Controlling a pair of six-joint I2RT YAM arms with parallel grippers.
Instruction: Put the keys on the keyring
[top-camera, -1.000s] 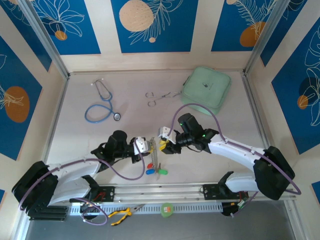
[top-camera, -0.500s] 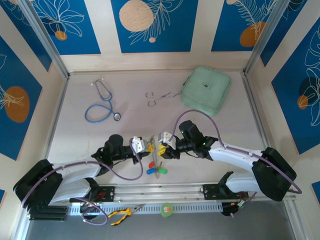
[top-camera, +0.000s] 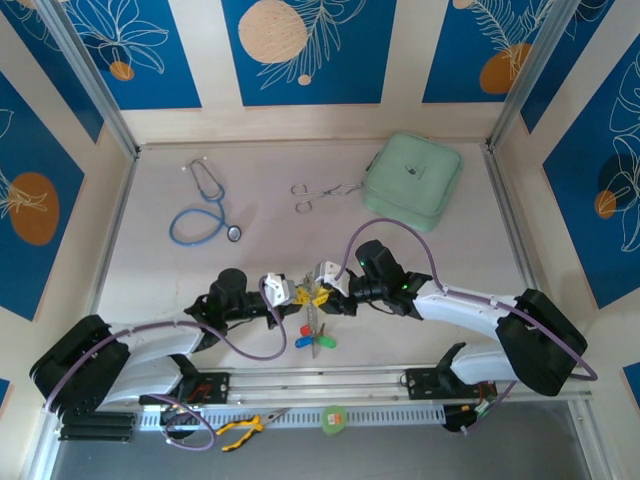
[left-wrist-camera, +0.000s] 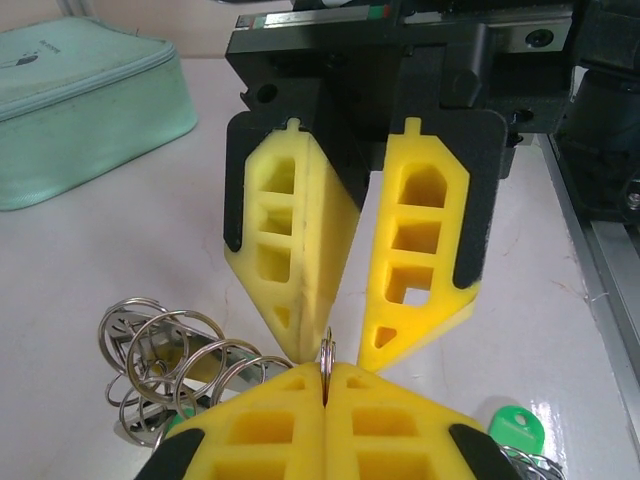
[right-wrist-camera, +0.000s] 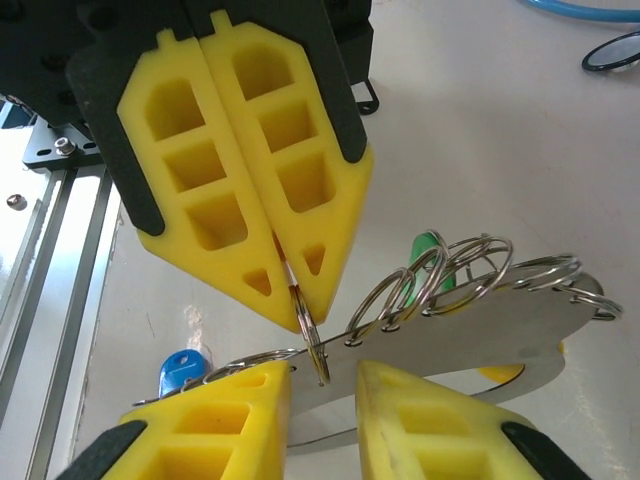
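Left claw (left-wrist-camera: 326, 372): shut, its yellow pads pressed together on a thin wire ring (right-wrist-camera: 310, 335) pinched at the tips.
Right claw (right-wrist-camera: 324, 385): jaws apart, tips facing the left claw's tips. The ring's free end hangs at the gap between them, and whether it touches a pad cannot be told.
Claws together: tip to tip well above the counter (top-camera: 260, 250), near its front edge and about midway across.
Keyring (right-wrist-camera: 470, 335): a flat grey oval plate, tilted, directly under the two claws. A row of wire rings stands along its upper edge.
Ring and keyring: the held ring reaches down to the plate's near edge. Whether it is threaded through cannot be told.
Keys (top-camera: 311, 340): clustered on the counter under the claws, by the keyring.
Green key (right-wrist-camera: 428, 250): behind the row of rings.
Blue key (right-wrist-camera: 186, 368): beside the plate's near end.
Yellow patch: peeks from under the plate's far side, too hidden to identify.
Stethoscope (top-camera: 205, 212): far left of the counter, well apart.
Forceps (top-camera: 313, 192): at the back, just left of the pouch (top-camera: 412, 180).
Pliers (top-camera: 240, 430): on the rail in front of the arm bases.
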